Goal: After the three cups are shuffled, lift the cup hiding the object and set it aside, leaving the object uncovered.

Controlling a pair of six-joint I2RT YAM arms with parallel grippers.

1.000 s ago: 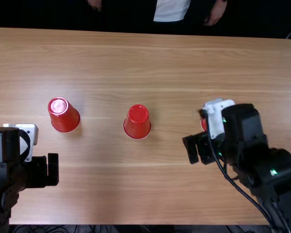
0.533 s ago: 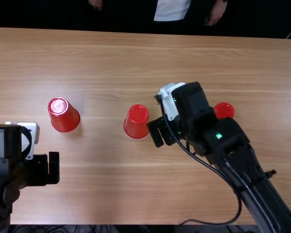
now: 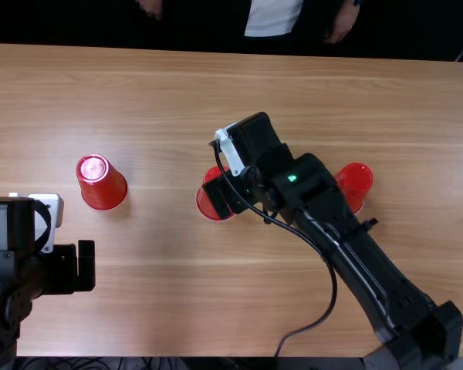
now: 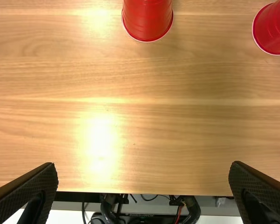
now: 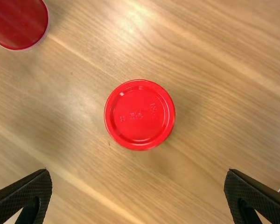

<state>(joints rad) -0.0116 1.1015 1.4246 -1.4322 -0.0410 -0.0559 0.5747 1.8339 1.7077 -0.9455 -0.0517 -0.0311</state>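
Three red cups stand upside down in a row on the wooden table (image 3: 239,85): the left cup (image 3: 100,183), the middle cup (image 3: 207,202) and the right cup (image 3: 354,183). My right arm reaches across the middle, and its gripper (image 3: 225,193) hangs over the middle cup, hiding part of it. In the right wrist view the middle cup's base (image 5: 139,114) lies centred between the two fingers, which stand far apart, so the right gripper (image 5: 139,198) is open and holds nothing. My left gripper (image 3: 81,268) stays open near the table's front left edge, away from the cups.
The left wrist view has the left cup (image 4: 147,18) and a second cup (image 4: 272,28) across bare wood, with the table's near edge (image 4: 140,192) by the open left gripper (image 4: 140,198). People stand behind the far edge (image 3: 274,15).
My right arm has swung left from beside the right cup to above the middle cup, leaving the right cup in plain sight. The left arm and all three cups have stayed put.
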